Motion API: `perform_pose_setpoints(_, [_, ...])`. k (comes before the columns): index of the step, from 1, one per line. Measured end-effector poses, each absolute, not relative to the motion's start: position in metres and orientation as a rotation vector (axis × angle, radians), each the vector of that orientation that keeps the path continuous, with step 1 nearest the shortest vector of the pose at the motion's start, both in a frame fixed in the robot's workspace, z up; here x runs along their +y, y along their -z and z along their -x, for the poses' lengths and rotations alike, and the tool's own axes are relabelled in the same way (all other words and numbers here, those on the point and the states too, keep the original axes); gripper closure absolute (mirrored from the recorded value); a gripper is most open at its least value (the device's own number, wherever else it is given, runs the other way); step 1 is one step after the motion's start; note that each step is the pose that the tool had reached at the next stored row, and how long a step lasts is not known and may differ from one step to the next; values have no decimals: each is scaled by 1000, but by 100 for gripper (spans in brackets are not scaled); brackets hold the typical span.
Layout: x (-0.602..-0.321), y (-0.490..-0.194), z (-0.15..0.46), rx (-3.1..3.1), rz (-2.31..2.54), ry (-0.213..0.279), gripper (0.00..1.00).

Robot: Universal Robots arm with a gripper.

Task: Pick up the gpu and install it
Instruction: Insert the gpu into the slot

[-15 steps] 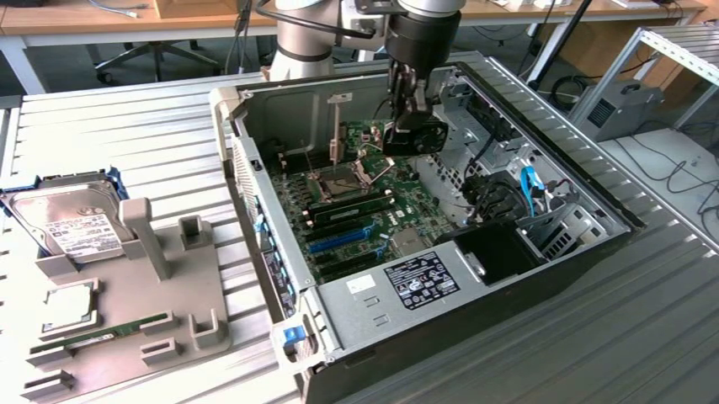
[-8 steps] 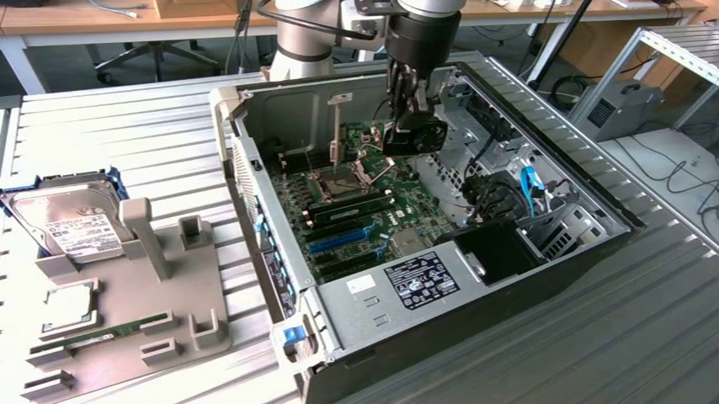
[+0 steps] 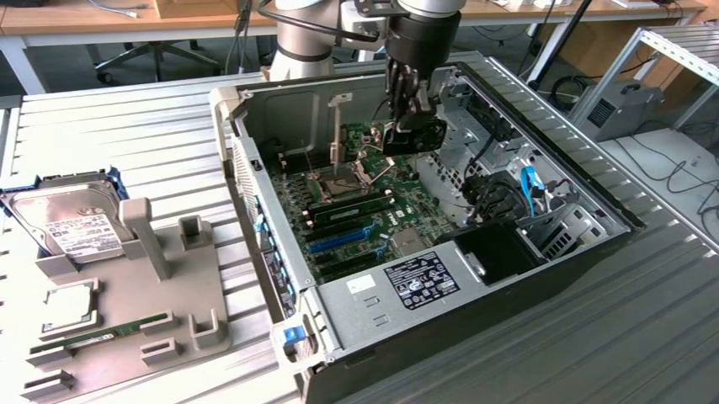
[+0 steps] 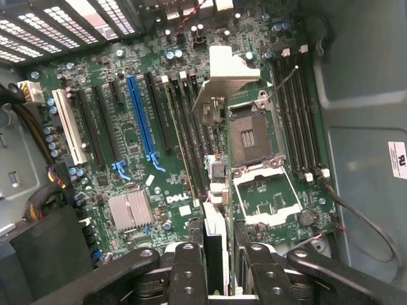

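**Claw holds the gpu inside the open case**

The gripper hangs inside the open computer case, closed around the gpu. In the wrist view the card sits edge-on between the two black fingers, a thin dark slab with a pale edge pointing down at the board.

Directly below the claw lies the green motherboard, and the card hangs clear above it, not seated in any slot. The open CPU socket lies just beside the card's lower end. The long blue slot lies farther off on the board, with the small silver heatsink near it.

Well apart from the claw, outside the case, a grey tray carries a hard drive.
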State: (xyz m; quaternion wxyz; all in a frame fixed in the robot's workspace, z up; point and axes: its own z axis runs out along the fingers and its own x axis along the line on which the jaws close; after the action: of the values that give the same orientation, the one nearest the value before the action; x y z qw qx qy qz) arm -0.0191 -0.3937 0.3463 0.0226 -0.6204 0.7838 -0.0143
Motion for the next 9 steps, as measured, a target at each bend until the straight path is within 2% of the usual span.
perform_pose_setpoints(9, [-394, -346, 19, 2386, 1972, 43, 71])
